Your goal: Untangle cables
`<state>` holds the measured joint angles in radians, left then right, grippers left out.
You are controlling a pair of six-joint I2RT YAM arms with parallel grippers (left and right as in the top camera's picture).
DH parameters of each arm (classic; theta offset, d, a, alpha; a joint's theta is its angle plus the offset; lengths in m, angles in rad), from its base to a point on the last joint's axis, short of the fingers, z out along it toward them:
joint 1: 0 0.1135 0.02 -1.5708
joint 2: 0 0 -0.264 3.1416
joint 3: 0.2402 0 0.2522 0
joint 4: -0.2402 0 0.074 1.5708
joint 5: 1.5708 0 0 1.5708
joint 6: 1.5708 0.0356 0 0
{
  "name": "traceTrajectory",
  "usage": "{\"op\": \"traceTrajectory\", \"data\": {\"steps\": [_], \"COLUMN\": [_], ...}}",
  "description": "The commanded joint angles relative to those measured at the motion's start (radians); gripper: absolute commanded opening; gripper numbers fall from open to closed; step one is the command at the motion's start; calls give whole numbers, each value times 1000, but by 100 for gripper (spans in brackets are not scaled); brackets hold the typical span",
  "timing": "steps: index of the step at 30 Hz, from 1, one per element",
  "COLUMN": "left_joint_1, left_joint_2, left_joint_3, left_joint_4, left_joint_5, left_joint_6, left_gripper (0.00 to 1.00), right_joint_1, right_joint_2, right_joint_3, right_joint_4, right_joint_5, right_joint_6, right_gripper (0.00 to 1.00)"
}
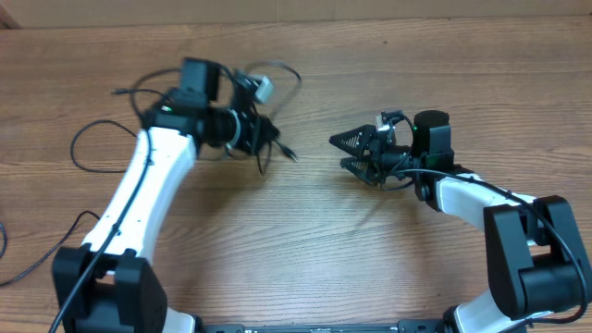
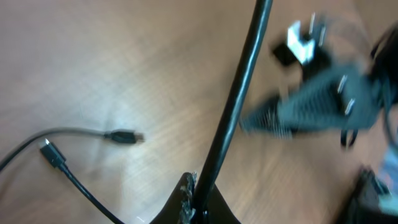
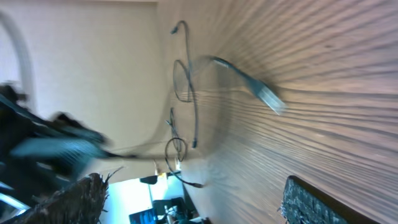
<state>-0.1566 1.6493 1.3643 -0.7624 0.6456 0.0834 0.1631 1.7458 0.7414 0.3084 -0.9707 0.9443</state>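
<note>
A brown wood-grain table (image 1: 305, 240) fills the overhead frame, bare across its lower middle. Just above that, at centre right, the right gripper (image 1: 344, 153) holds nothing, its fingers spread wide and aimed leftward, probably ready for another strand. Left of centre, the left gripper (image 1: 271, 135) is clamped on one thin black cable (image 2: 239, 93), which in its wrist view rises straight from the fingertips to the top edge, apparently lifted to draw it free. Farther up, at upper left, the other cables (image 1: 77, 146) loop loosely around that arm beside what seems its wrist camera; blur hides which strands cross.
</note>
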Motion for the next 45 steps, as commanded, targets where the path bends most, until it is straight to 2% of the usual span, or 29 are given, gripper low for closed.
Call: {"op": "traceTrajectory", "data": {"steps": [1, 5, 11, 17, 23, 31, 45], "left_joint_1": [97, 204, 380, 482, 502, 581, 725], "left_joint_2": [-38, -37, -37, -34, 27, 192, 425], "left_joint_3": [148, 239, 285, 285, 285, 285, 285], "left_joint_4": [42, 126, 198, 203, 259, 355, 426], "left_joint_5": [-29, -40, -167, -456, -849, -855, -856], "left_joint_6": [-59, -127, -174, -161, -113, -136, -140], "left_gripper": [4, 4, 4, 4, 4, 4, 4], "right_joint_1": [-13, -13, -13, -13, -13, -6, -5], "right_joint_2": [5, 5, 5, 5, 5, 5, 5], "right_joint_3": [7, 7, 6, 6, 6, 6, 6], "right_joint_4": [-58, -109, -144, -182, -300, -432, -528], "right_joint_5": [-18, -18, -18, -19, -56, -51, -6], "right_joint_6": [-136, -193, -214, -214, -270, -347, -351], "right_gripper": [90, 90, 90, 90, 90, 89, 88]}}
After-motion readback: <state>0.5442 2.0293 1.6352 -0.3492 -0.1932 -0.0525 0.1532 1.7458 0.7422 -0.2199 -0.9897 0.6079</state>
